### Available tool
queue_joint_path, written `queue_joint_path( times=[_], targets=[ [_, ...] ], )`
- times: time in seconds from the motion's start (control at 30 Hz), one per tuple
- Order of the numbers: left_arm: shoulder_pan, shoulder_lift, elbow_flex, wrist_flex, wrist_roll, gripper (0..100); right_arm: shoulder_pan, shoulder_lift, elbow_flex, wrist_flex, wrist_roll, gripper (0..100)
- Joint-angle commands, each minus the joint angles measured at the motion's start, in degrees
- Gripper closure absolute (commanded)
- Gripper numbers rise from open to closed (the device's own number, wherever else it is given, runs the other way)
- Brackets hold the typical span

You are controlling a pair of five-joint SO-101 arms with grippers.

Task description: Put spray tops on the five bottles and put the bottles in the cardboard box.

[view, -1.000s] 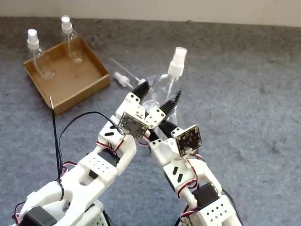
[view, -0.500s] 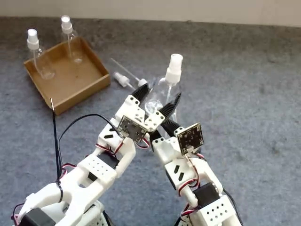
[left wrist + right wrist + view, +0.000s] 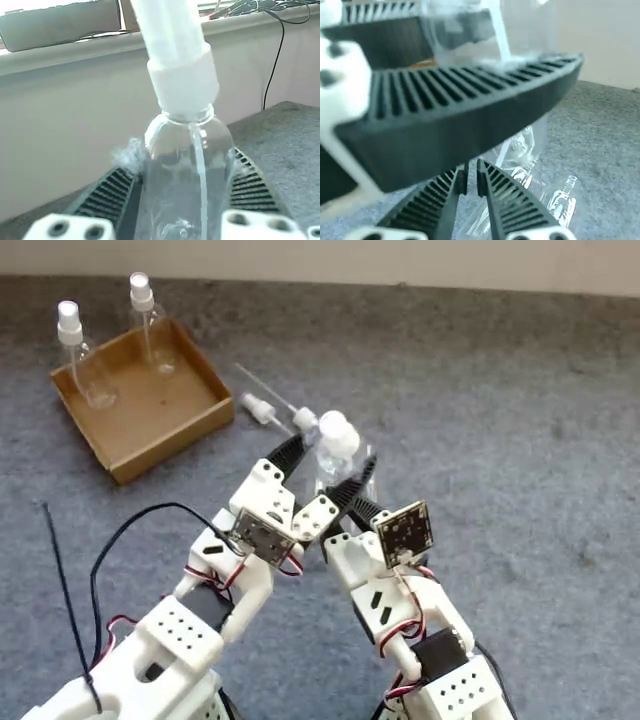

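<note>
Overall light: You have soft, even daylight across the grey worktop (image 3: 520, 390) in the high view, though the far part along the wall is dimmer.
Shadows: They are faint and short. The cardboard box (image 3: 205, 425) is a little darker along its near wall.
Source: In the left wrist view the light reaches you from a bright strip above the pale wall (image 3: 60, 125).
Glare: The bottle (image 3: 185, 170) glints on its shoulder, and its spray top (image 3: 175, 50) washes out almost white.
Contrast: The left claw (image 3: 182, 175) is dark only in its black fingers. In the right wrist view its finger (image 3: 470, 95) makes a dark band against a bright background.
</note>
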Motion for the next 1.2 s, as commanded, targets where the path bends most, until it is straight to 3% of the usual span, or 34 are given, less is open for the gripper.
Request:
queue_joint_path(
  times=[0.0,0.17,0.3,0.57,0.8,1.17],
  targets=[
    [-3.30,-5.41,-0.66,3.08,0.53,90,1.36,-0.31,9.10,-0.13,-0.35,96.1],
    [-7.87,-5.67,-0.92,3.25,0.53,90,1.36,-0.57,9.10,1.54,-0.35,96.1],
    [-15.52,-5.58,-4.44,3.96,0.53,90,1.36,-0.57,9.10,3.82,-0.35,96.1],
    [-26.07,-5.58,-14.11,20.31,0.53,90,1.36,-0.57,9.10,3.91,-0.26,96.1],
    [-32.84,-4.88,-19.12,23.30,0.53,90,1.36,-0.22,9.10,3.91,-0.26,96.1],
    [-39.25,25.27,-34.15,22.86,0.53,90,1.36,-0.22,9.10,4.00,-0.26,96.1]
  ],
)
